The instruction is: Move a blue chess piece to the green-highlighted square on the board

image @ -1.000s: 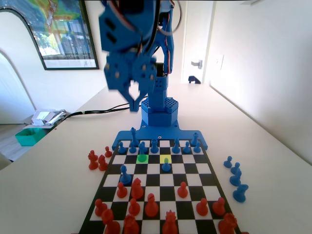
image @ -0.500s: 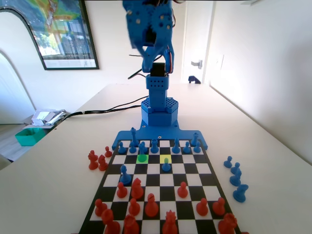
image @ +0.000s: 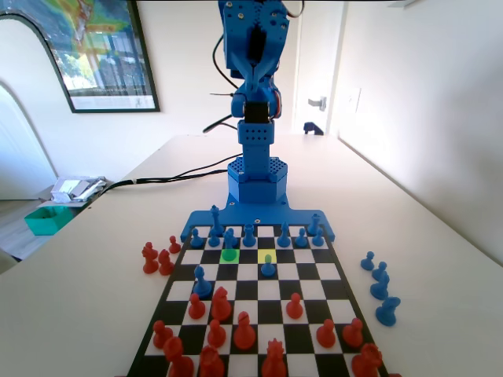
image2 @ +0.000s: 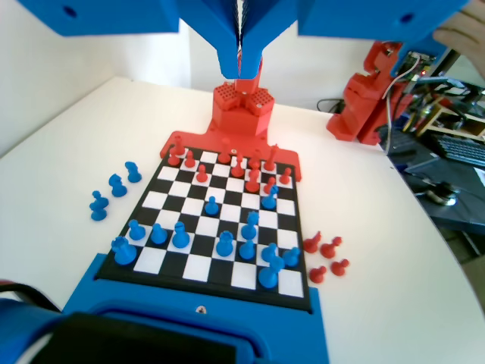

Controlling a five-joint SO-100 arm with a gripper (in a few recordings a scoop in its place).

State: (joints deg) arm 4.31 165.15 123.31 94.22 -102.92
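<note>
Gripper, jaws pressed together and empty, hangs at the wrist view's top above the board; blue pawns crowd behind the green-highlighted square.

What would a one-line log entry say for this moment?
arm raised upright | gripper shut, empty, high above the board | blue chess piece standing at far edge of green-highlighted square

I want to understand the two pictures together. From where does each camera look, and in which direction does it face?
Fixed view: it stands low at the red pieces' end of the board and looks along it at the blue arm, raised at the far end.
Wrist view: it rides high on the arm and looks down over the board from the blue pieces' end; the jaws hang pressed together at the top edge, gripper.
Both share the board and its pieces, seen from opposite ends.
</note>
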